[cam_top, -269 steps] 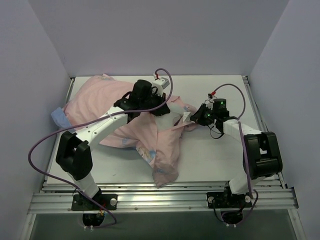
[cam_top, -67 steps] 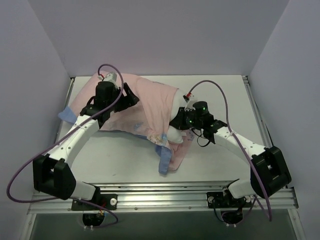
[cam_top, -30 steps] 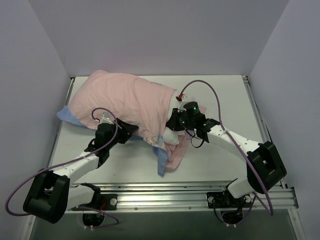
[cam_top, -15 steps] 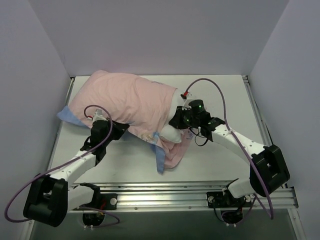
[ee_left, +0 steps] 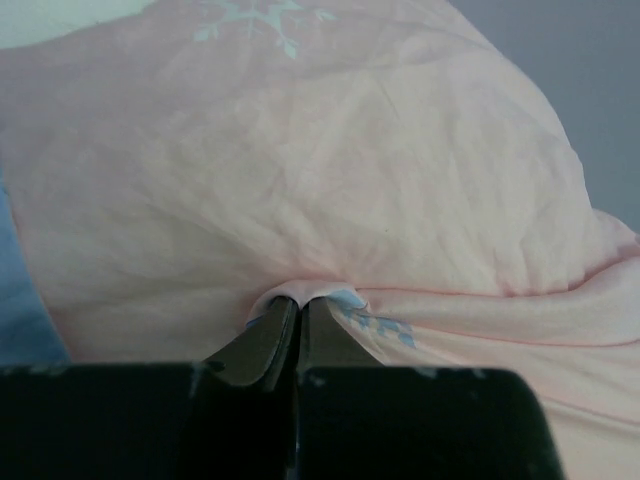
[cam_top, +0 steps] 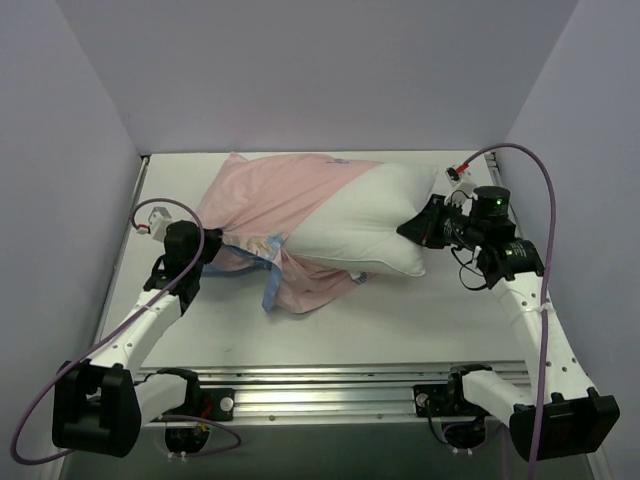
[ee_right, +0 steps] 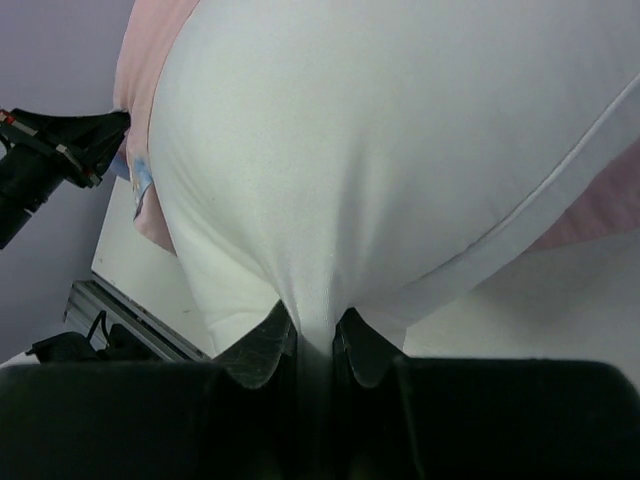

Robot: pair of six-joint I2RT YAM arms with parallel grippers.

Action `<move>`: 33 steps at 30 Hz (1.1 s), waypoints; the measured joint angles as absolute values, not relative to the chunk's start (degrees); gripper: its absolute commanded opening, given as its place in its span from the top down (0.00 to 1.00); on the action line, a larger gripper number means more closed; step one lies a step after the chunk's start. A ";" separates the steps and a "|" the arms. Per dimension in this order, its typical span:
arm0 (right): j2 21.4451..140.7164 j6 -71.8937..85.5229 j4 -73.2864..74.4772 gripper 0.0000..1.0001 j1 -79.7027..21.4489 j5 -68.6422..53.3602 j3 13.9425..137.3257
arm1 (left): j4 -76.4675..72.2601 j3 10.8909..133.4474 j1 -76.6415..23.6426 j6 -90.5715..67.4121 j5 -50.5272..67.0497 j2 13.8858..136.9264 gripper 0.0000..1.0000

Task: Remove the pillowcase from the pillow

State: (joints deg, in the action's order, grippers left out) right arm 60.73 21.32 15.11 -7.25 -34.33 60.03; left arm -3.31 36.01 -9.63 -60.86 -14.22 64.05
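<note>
1. Your pillow [cam_top: 372, 222] is held up off the table [cam_top: 430, 320] at its right end, with its long axis running left to right, a little past the middle toward the far side.
2. Its bare white end points right, toward the right arm. Its other end is inside the pillowcase [cam_top: 262, 192] and points left and slightly toward the back wall.
3. About half of the pillow shows. The pink inside of the cover wraps the left half, and a loose pink fold with a blue edge [cam_top: 270, 290] trails toward the near side.
4. Your left gripper [ee_left: 298, 306] is closed, with a small ridge of pink fabric pinched between its tips at the cover's near-left edge.
5. Your right gripper [ee_right: 314, 326] is closed on a pinch of white fabric at the pillow's right end.
6. For print, a pale snowflake [ee_left: 250, 14] shows through the pink in the left wrist view, and a small coloured figure [cam_top: 256, 243] sits near the blue edge in the top view, too small to make out.
</note>
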 measured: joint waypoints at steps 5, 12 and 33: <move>59.11 18.83 21.12 1.00 -5.10 -39.44 59.94 | -2.76 37.87 -9.52 -58.54 -13.50 66.26 0.97; 60.82 15.70 26.68 0.38 -5.10 -42.24 54.72 | 4.23 39.11 -6.24 -50.52 -10.15 67.96 0.38; 76.75 13.93 19.29 0.25 -13.23 -22.87 60.84 | 21.74 81.49 -26.61 -27.33 -8.43 89.25 0.24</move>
